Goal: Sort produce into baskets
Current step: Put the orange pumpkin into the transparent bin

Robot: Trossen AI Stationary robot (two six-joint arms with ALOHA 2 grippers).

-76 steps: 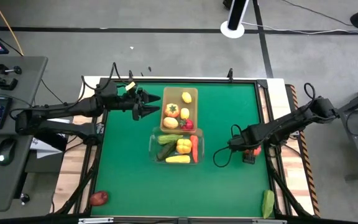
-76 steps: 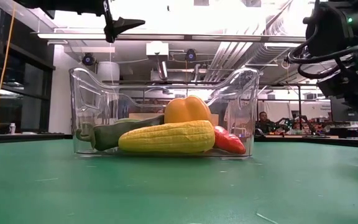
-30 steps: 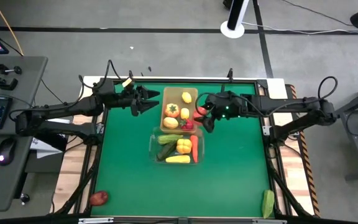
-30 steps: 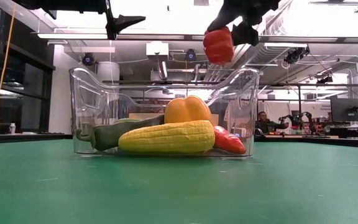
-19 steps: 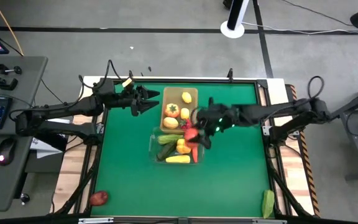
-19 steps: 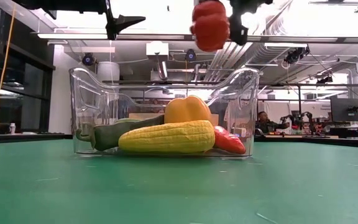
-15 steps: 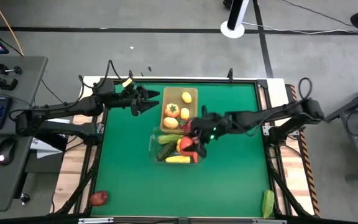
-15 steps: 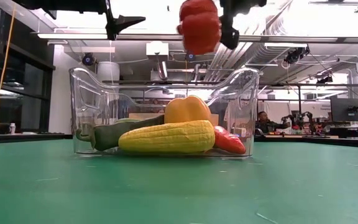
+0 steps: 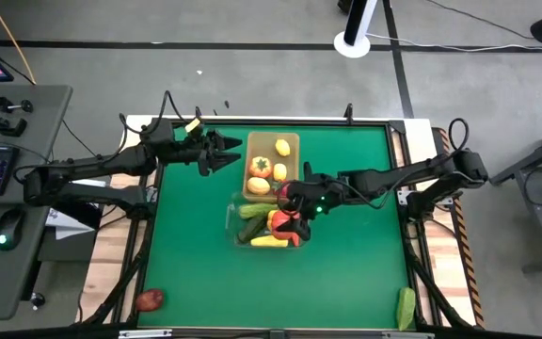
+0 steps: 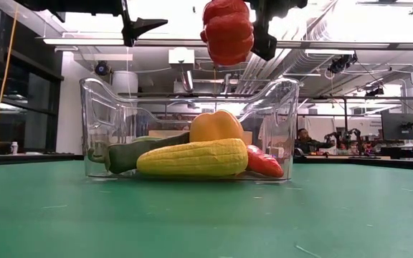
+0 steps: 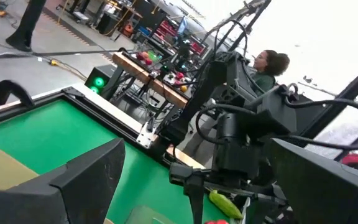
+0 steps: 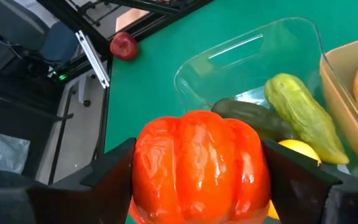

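Two baskets near mid-tabletop point(image 9: 346, 273), with loose produce out at the near edge

Nearest, at the front edge: red apple point(image 9: 150, 299) at the left corner, green vegetable point(image 9: 406, 307) at the right corner, both well apart from either arm

Next back, clear basket point(image 10: 278, 107): corn cob point(image 10: 192, 158) along its front wall, yellow pepper point(image 10: 216, 126) behind that, dark cucumber point(image 10: 131, 152) to one side, red chili pepper at the other end; long items lying roughly along the basket's length

Directly above that basket, right gripper point(image 12: 197, 165) clamped on red pepper point(image 12: 201, 165), one finger on each flank, pepper clear of the rim and of the pile below. Seen from table height, red pepper point(image 10: 227, 32) hanging over the middle of the basket, above the yellow pepper. Key relation: target straight down, no sideways travel needed; judged ready for a short descent and release, with a chance of the pepper rolling off the crowded pile

Farther back, tan basket point(image 9: 293, 141) touching the clear one's far end, already holding round fruit

Beyond, left gripper point(image 9: 222, 154) just beside the tan basket's left wall, fingers spread wide, holding nothing, waiting. Right arm clearly the nearer one to the drop point

Farthest, past the tabletop: a seated person point(image 11: 267, 65) among benches
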